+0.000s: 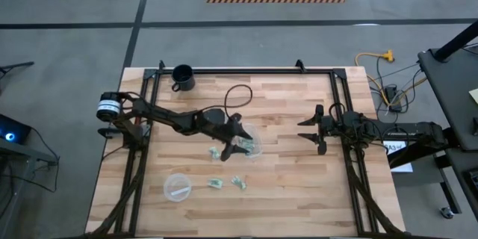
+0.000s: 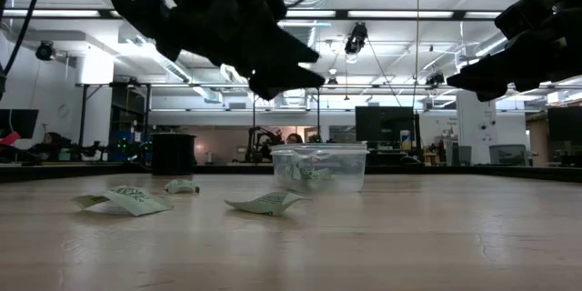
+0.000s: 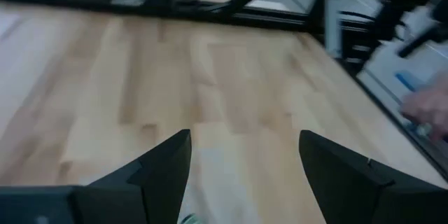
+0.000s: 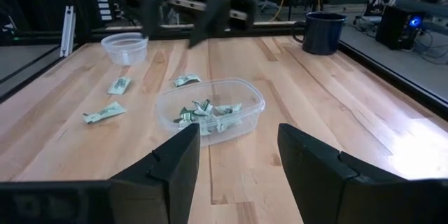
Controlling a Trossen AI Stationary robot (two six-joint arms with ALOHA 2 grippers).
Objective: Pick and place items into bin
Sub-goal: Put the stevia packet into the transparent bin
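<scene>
The bin [image 1: 252, 147] is a clear plastic tub at the table's middle, with several pale-green and white items [image 4: 207, 114] lying inside. Three more items lie flat on the wood near it [image 1: 215, 151] [image 1: 216, 184] [image 1: 239, 182]. My left gripper [image 1: 237, 136] hangs open and empty above the bin's left rim, well clear of it in the low view [image 2: 284, 75]. Its wrist view shows bare table and a bit of a green item between the fingers [image 3: 245, 161]. My right gripper [image 1: 309, 130] waits open to the bin's right, above the table [image 4: 238, 154].
A round clear tub with a white strip [image 1: 178, 187] stands near the table's near-left part. A black mug [image 1: 183, 78] stands by the far edge. A black rail frame [image 1: 246, 70] runs along the table's far and side edges. Bare wood lies between the bin and my right arm.
</scene>
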